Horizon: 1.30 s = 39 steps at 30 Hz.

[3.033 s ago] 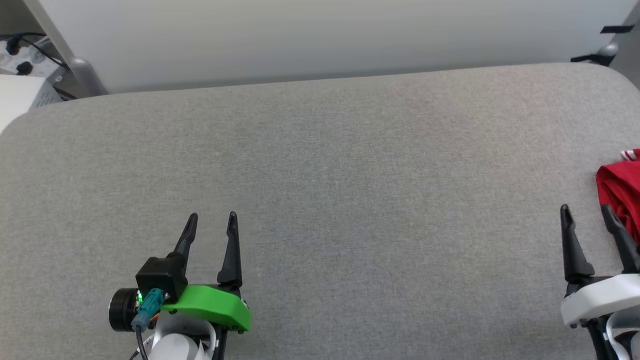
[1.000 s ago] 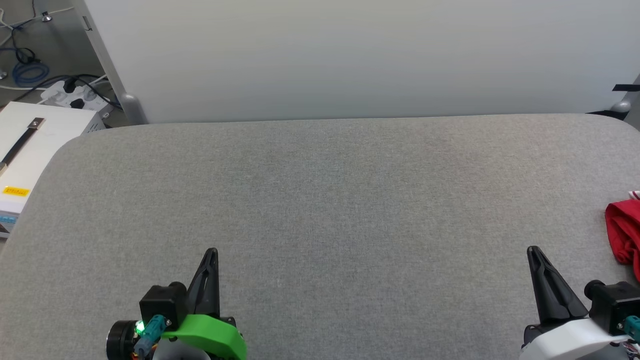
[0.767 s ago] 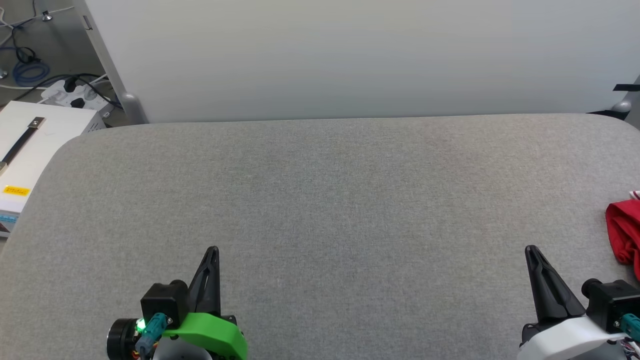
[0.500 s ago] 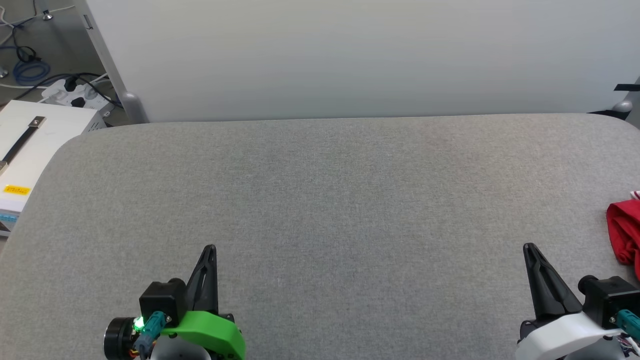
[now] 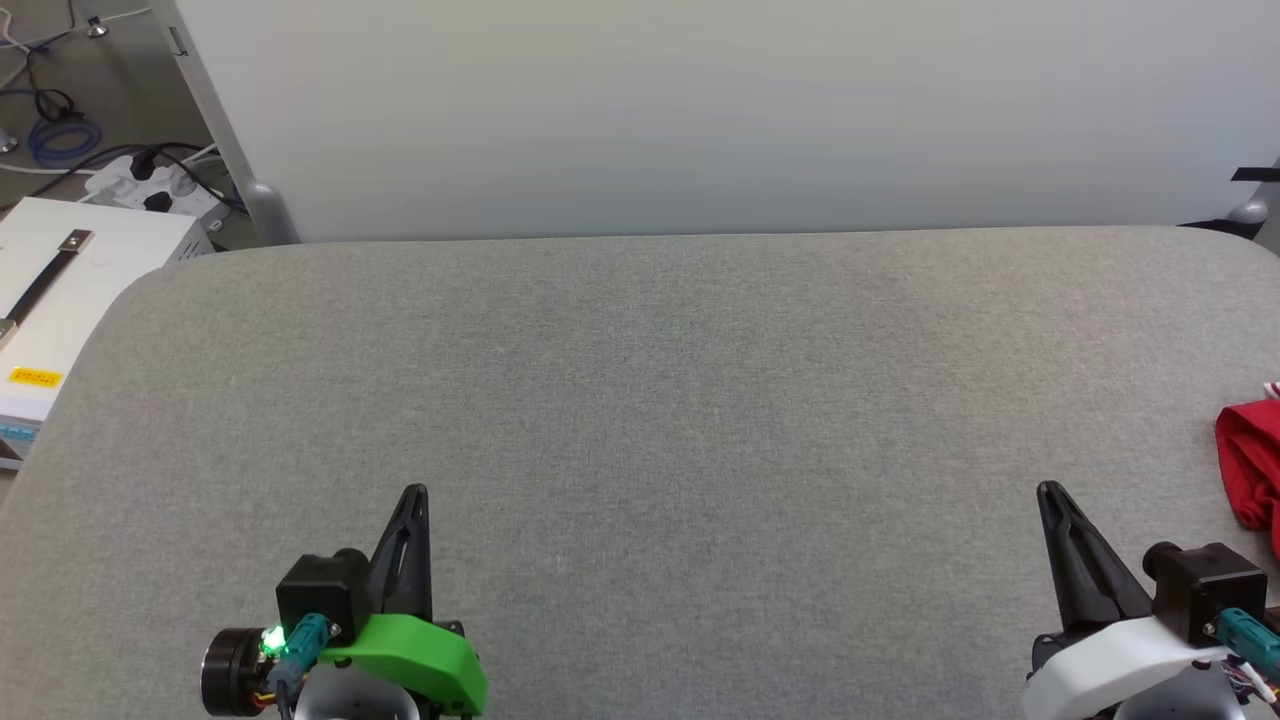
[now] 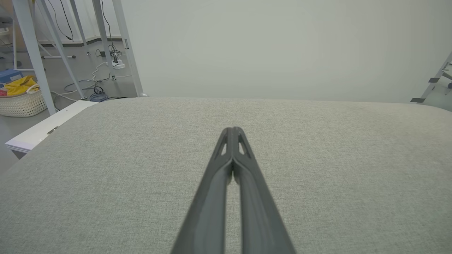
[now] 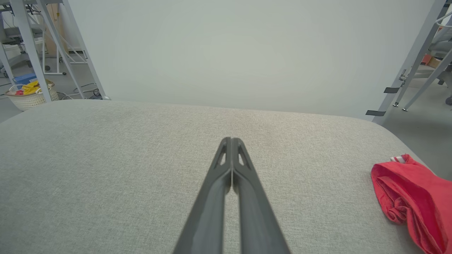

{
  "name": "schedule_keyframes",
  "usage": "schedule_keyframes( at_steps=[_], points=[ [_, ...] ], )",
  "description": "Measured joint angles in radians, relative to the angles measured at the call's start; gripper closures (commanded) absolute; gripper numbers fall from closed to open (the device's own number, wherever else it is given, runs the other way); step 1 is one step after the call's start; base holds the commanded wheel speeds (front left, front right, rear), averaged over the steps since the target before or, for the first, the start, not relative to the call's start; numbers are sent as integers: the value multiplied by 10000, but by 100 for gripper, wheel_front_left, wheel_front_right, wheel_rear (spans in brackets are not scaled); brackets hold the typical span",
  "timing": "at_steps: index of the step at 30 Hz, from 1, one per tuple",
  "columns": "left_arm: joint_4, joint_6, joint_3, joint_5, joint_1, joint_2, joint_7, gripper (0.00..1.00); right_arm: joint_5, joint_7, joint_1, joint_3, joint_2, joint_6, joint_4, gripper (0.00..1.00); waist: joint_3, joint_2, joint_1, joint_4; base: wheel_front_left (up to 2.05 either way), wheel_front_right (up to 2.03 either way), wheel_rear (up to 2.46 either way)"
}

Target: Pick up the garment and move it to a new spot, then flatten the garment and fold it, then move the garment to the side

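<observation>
The garment [image 5: 1250,470] lies bunched at the bench's [image 5: 650,380] right edge. Its long axis runs front to back, and the end with the striped trim [image 7: 397,158] points away from the robot. The right end effector [image 7: 231,141] is near it but apart, fingers pressed together and holding nothing. The left end effector [image 6: 233,132], well apart over the bench's left part, is likewise closed and empty. The bench is covered in grey fabric. A white panel [image 5: 700,100] stands behind it, with a white box [image 5: 50,300], a power strip [image 5: 150,185] and a basket [image 6: 21,102] off to the left.
</observation>
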Motion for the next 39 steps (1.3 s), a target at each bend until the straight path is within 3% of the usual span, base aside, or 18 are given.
schedule_keyframes(
  at_steps=[39],
  points=[
    [-476,-219,704,997,-9,-332,792,100,-516,-15,-621,50,113,0,842,100,60,0,0,66,0,0,0]
  ],
)
